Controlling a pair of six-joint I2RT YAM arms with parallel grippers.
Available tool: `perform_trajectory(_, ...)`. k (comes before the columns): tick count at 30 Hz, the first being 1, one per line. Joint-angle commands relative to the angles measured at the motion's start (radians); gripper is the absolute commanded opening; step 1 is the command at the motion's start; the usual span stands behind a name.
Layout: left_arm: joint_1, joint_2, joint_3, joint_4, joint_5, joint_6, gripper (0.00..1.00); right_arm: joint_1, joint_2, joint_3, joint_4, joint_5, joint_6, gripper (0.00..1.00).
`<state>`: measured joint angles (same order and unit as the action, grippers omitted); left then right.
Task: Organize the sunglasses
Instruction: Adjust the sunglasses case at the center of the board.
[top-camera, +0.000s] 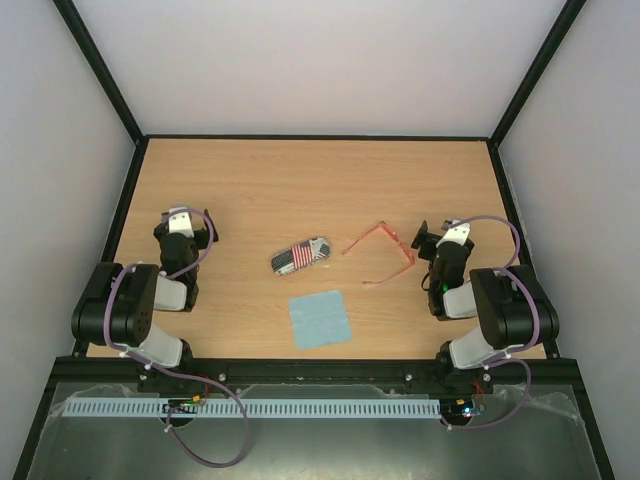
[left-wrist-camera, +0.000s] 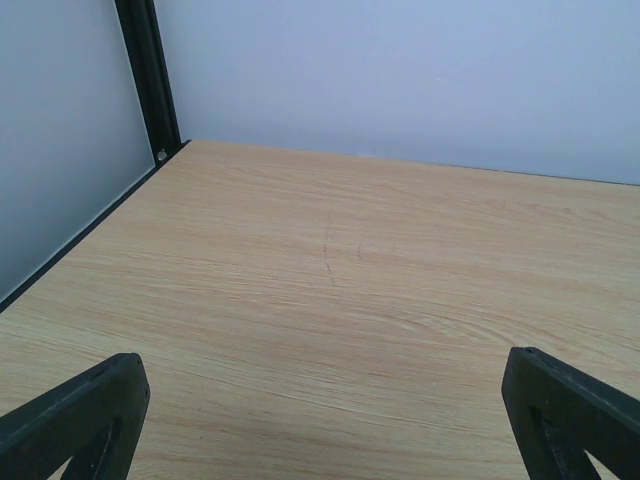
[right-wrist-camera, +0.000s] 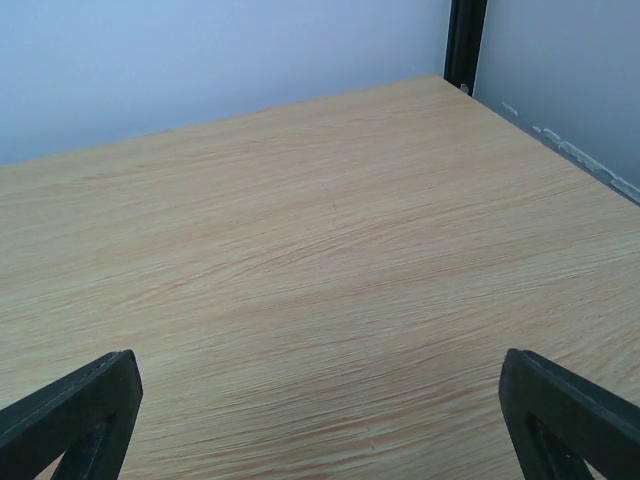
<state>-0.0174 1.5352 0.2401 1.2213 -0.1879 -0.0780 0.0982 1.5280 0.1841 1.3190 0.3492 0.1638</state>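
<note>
Pale walls and black frame posts close in a light wood-grain desk (top-camera: 250, 180), bare in both wrist views apart from the black fingertips at the lower corners. Left jaws are spread wide over the desk's left side, holding nothing and well apart from every object. Right jaws are likewise fully released and empty, just beside the sunglasses (top-camera: 398, 243) without gripping them. These lie unfolded on the desk right of centre, between the flag-print case (top-camera: 300, 257) and the right arm (top-camera: 455, 275). Their front bar seems to run diagonally on the right-arm side, with both temples reaching left towards the case. A blue cloth (top-camera: 320, 318) lies flat nearer the bases, below the case, whose long axis tilts up to the right
</note>
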Motion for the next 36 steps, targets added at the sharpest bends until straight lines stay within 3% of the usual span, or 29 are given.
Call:
perform_trajectory(1,-0.003,-0.001,-0.009,0.051,-0.002,0.005,1.00,-0.002,0.009,0.016,0.015,0.010,-0.009,0.99)
perform_trajectory(21,0.000,-0.001,-0.005,0.044,0.002,0.003,1.00,-0.002,0.008,0.014,0.022,0.011,-0.010,0.99)
perform_trajectory(25,-0.001,-0.007,-0.011,0.060,0.000,0.006,1.00,-0.001,-0.029,-0.010,0.021,0.091,0.027,0.99)
perform_trajectory(26,-0.006,-0.031,-0.011,0.045,-0.018,0.006,0.99,-0.001,-0.037,-0.016,0.039,0.075,0.014,0.99)
perform_trajectory(28,-0.018,-0.157,0.060,-0.197,-0.074,-0.002,0.99,0.004,-0.077,-0.044,0.062,0.096,0.010,0.99)
perform_trajectory(31,-0.026,-0.292,0.196,-0.470,-0.066,0.002,0.99,0.005,-0.231,0.000,-0.153,0.136,0.039,0.99)
perform_trajectory(36,-0.062,-0.436,0.357,-0.725,-0.045,-0.113,0.99,0.005,-0.447,0.217,-0.669,0.086,0.134,0.99)
